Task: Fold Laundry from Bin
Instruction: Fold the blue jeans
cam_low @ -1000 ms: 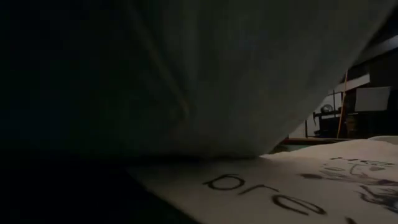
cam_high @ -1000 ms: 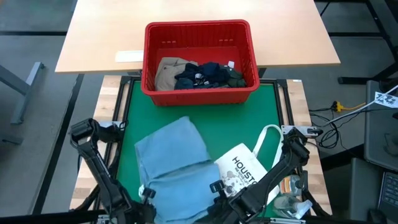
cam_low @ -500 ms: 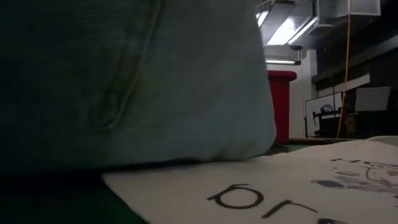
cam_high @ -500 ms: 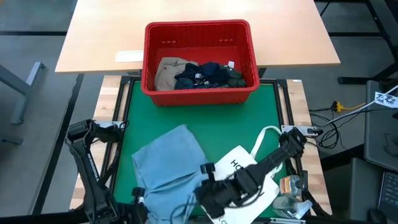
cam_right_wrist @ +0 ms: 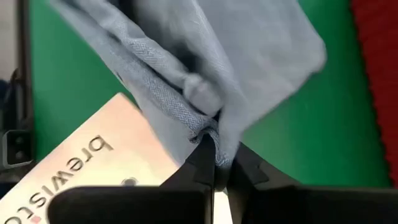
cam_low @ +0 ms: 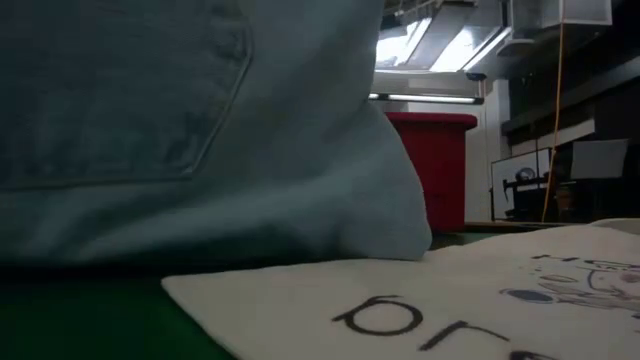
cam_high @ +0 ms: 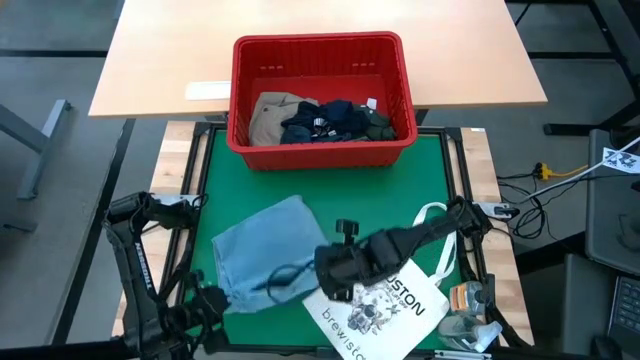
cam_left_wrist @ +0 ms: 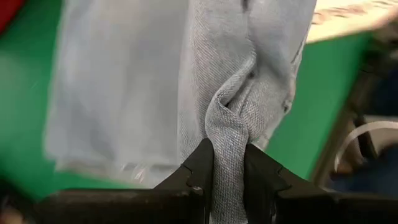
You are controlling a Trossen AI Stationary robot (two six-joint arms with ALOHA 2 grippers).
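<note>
- Step in hand, judged: spreading and squaring the light blue denim garment (cam_high: 262, 252) on the green mat (cam_high: 330, 190) ahead of the first fold.
- Left gripper (cam_left_wrist: 227, 167): jaws clamped on a bunched edge of the denim, at the near left corner of the mat.
- Right gripper (cam_right_wrist: 217, 163): jaws pinched shut on a denim edge, beside the white tote bag (cam_high: 385, 305).
- Garment location: on the mat, left of centre, its near right edge touching the tote.
- Long axis: roughly from near left toward far right, slightly diagonal; a back pocket visible in the low view.
- Remaining laundry (cam_high: 320, 118): heaped inside the red bin (cam_high: 322, 48) at the far edge.
- Next move, judged: calls for even tension between both grips, then laying flat clear of the tote.
</note>
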